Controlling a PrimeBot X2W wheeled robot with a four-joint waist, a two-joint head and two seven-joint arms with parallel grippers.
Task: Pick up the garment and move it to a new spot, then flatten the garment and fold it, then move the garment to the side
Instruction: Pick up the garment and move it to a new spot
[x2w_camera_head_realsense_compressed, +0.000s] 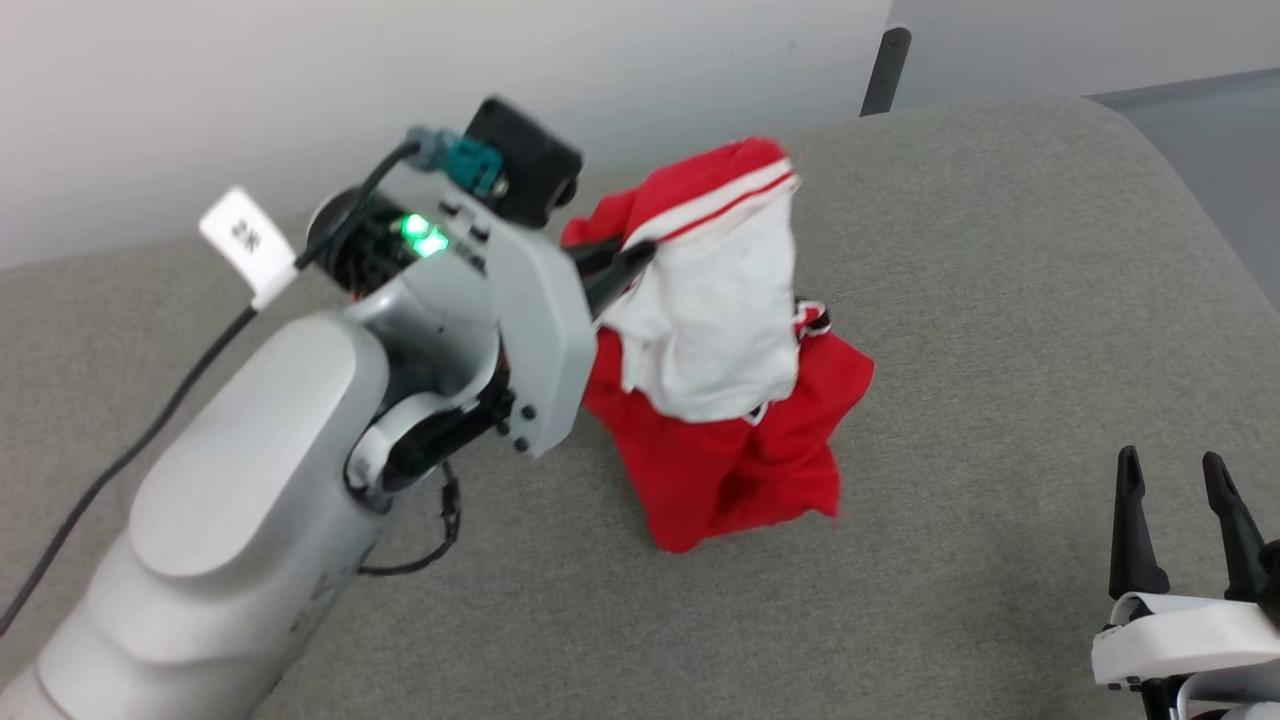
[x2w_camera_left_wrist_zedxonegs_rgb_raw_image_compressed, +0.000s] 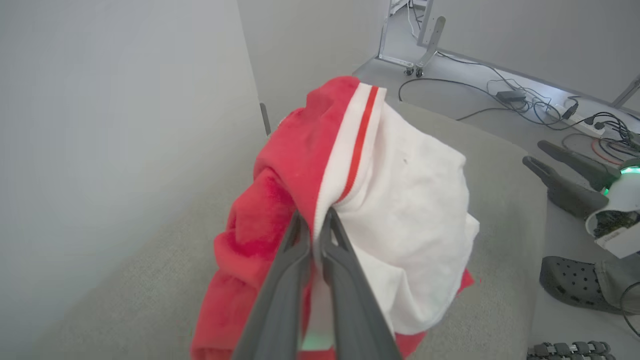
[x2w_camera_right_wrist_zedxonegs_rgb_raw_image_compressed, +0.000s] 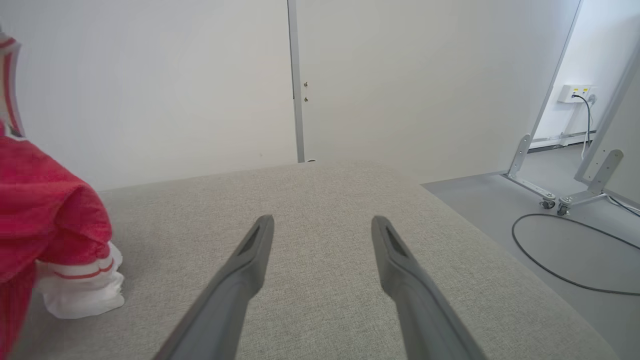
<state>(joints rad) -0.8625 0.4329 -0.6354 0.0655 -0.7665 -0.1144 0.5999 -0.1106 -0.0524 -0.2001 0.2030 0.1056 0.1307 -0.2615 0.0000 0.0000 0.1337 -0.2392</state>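
Observation:
The garment (x2w_camera_head_realsense_compressed: 730, 400), a red jersey with a white panel and red-and-white striped trim, hangs bunched over the grey cushioned surface (x2w_camera_head_realsense_compressed: 1000, 300), its lower part touching it. My left gripper (x2w_camera_head_realsense_compressed: 625, 265) is shut on the garment near its top. In the left wrist view the two fingers pinch the striped trim of the garment (x2w_camera_left_wrist_zedxonegs_rgb_raw_image_compressed: 400, 200), with the left gripper (x2w_camera_left_wrist_zedxonegs_rgb_raw_image_compressed: 314, 220) at the fold. My right gripper (x2w_camera_head_realsense_compressed: 1172, 470) stands open at the lower right, apart from the cloth. In the right wrist view the right gripper (x2w_camera_right_wrist_zedxonegs_rgb_raw_image_compressed: 322, 222) holds nothing, and the garment (x2w_camera_right_wrist_zedxonegs_rgb_raw_image_compressed: 45, 225) hangs at the left edge.
A pale wall runs behind the surface (x2w_camera_right_wrist_zedxonegs_rgb_raw_image_compressed: 325, 200). Off its right side lies grey floor with cables (x2w_camera_left_wrist_zedxonegs_rgb_raw_image_compressed: 525, 100), metal frame legs on castors (x2w_camera_right_wrist_zedxonegs_rgb_raw_image_compressed: 550, 195) and a dark perforated shoe (x2w_camera_left_wrist_zedxonegs_rgb_raw_image_compressed: 570, 282).

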